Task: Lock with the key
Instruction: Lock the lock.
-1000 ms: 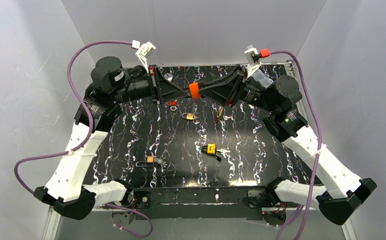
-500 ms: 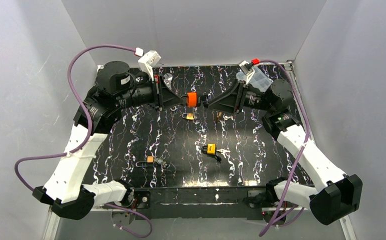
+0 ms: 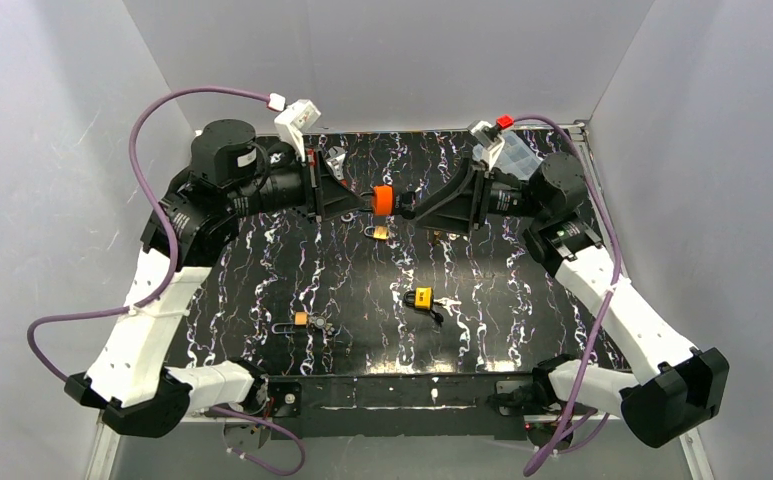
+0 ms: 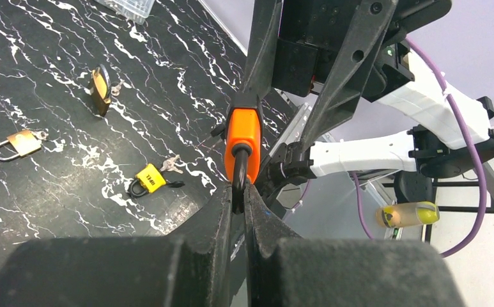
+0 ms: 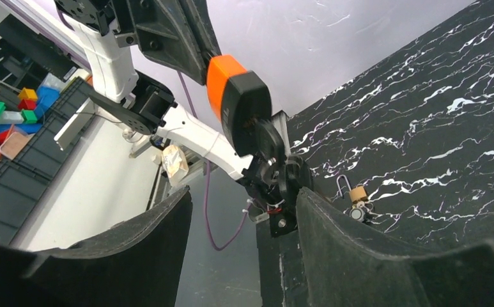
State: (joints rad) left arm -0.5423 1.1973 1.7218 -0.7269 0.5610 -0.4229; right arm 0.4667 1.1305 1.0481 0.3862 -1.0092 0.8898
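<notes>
My left gripper [image 3: 367, 200] is shut on the black shackle of an orange padlock [image 3: 384, 200] and holds it in the air over the far middle of the table. In the left wrist view the lock [image 4: 243, 134] sticks out beyond the closed jaws [image 4: 238, 195]. A key with a round black head [image 5: 268, 142] sits in the lock's bottom end [image 5: 234, 96]. My right gripper [image 3: 409, 207] faces that end. Its fingers are wide open [image 5: 241, 214] and hold nothing.
On the black marbled table [image 3: 522, 290] lie a yellow padlock [image 3: 422, 297], a brass one [image 3: 377, 232] below the held lock, another [image 3: 442, 232] beside it, and a small one [image 3: 302, 320] near the front. A clear box [image 3: 517, 160] stands at the far right.
Both grippers came down a little with the orange padlock. The right gripper drew back off the lock, then edged slightly closer to it again.
</notes>
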